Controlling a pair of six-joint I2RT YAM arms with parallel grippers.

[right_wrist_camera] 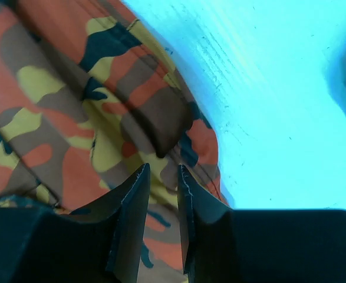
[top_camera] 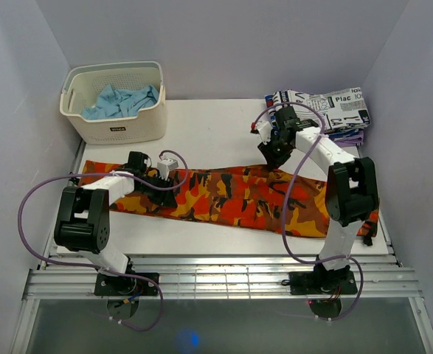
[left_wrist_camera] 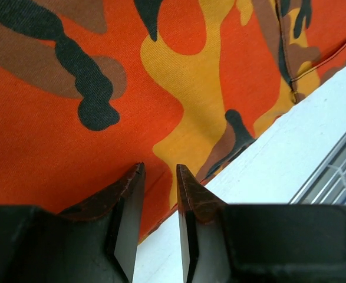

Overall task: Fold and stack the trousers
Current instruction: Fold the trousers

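The camouflage trousers [top_camera: 231, 199] lie stretched left to right across the white table [top_camera: 209, 125]. My left gripper [top_camera: 159, 179] is down on their left part. In the left wrist view its jaws [left_wrist_camera: 161, 168] stand a narrow gap apart over the near hem of the trousers [left_wrist_camera: 72, 147], with flat cloth and bare table showing between them. My right gripper [top_camera: 275, 158] is at the far edge of the right part. In the right wrist view its jaws [right_wrist_camera: 162, 168] are also narrowly apart, with a wrinkled ridge of the trousers [right_wrist_camera: 55, 106] rising between and just ahead of the tips.
A cream basket [top_camera: 113, 129] at the back left holds a light blue cloth [top_camera: 120, 102]. A folded white garment with black lettering [top_camera: 327, 109] lies at the back right, close behind the right arm. Metal rails [top_camera: 223, 276] run along the near table edge.
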